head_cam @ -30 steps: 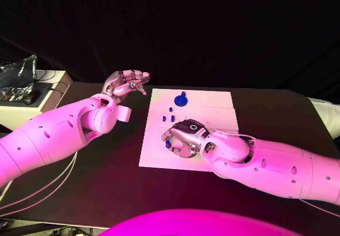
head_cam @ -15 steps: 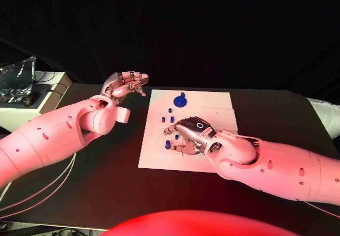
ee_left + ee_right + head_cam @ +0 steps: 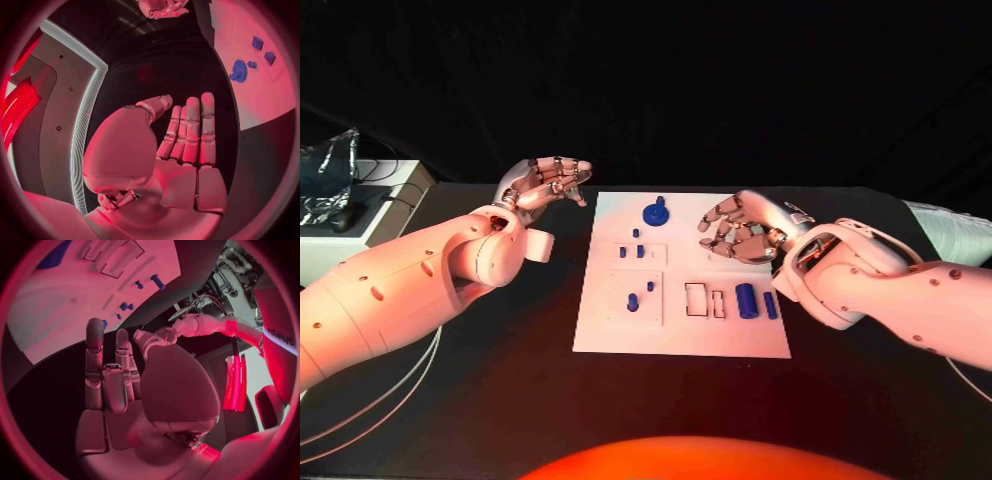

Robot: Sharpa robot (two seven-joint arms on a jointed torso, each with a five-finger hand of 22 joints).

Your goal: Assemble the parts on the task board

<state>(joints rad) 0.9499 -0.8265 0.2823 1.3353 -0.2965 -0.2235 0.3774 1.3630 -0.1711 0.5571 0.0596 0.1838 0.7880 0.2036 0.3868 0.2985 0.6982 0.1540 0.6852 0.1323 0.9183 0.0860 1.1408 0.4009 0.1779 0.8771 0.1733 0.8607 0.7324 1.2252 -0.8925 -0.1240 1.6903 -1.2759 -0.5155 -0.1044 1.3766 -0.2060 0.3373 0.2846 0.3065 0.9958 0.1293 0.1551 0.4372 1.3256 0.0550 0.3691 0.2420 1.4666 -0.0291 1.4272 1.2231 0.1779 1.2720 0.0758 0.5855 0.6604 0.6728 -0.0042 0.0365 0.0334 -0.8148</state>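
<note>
Right hand (image 3: 744, 230) hovers over task board (image 3: 682, 335) right edge, fingers loosely curled, holding nothing; left hand (image 3: 545, 182) empty too (beside board). Loose blue parts (image 3: 756, 301) lie near slots: move right and toward the near side, pinch one.

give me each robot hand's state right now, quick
Left robot hand: open, fingers loosely curled, holding nothing, raised beside the white rectangular task board.
Right robot hand: open, holding nothing, at the board's right edge.

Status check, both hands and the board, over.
Left hand open, off the board. Right hand open, empty, above task board. Blue parts lie loose. Nothing in the way.
</note>
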